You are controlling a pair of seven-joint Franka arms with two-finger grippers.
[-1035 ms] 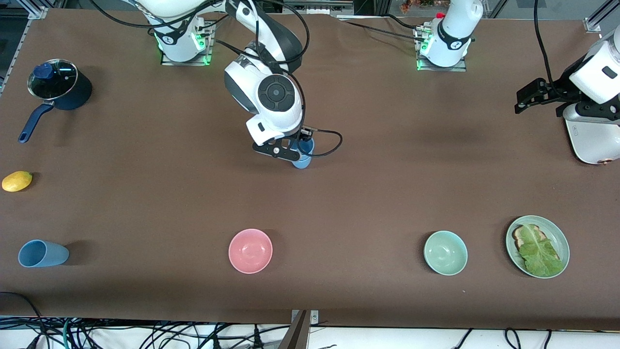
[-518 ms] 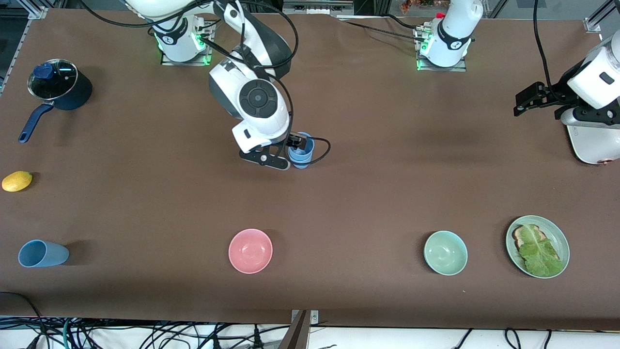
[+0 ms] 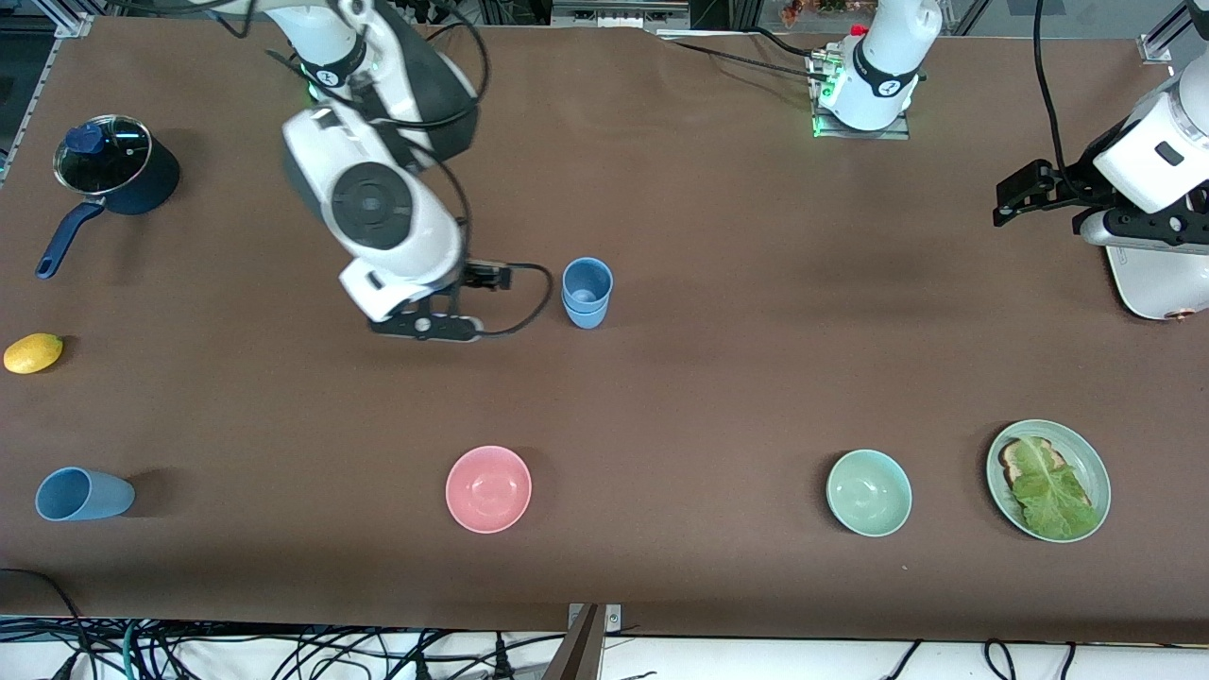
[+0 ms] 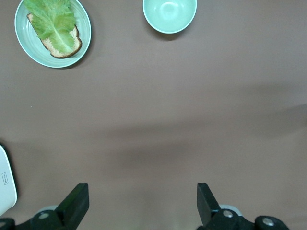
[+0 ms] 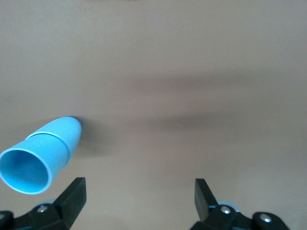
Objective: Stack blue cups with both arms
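Observation:
Two blue cups stand nested upright, one inside the other, in the middle of the table; the right wrist view shows the same stack off to one side of the fingers. My right gripper hangs open over bare table beside the stack, toward the right arm's end, holding nothing. Another blue cup stands upright near the front camera at the right arm's end. My left gripper waits open and empty, up in the air by the toaster.
A navy lidded saucepan and a yellow fruit sit at the right arm's end. A pink bowl, a green bowl and a plate of toast and lettuce line the near edge. A white toaster stands at the left arm's end.
My right gripper has let go of the upper cup, leaving it nested in the lower one, and has swung away toward the right arm's end. The left arm has hardly moved.

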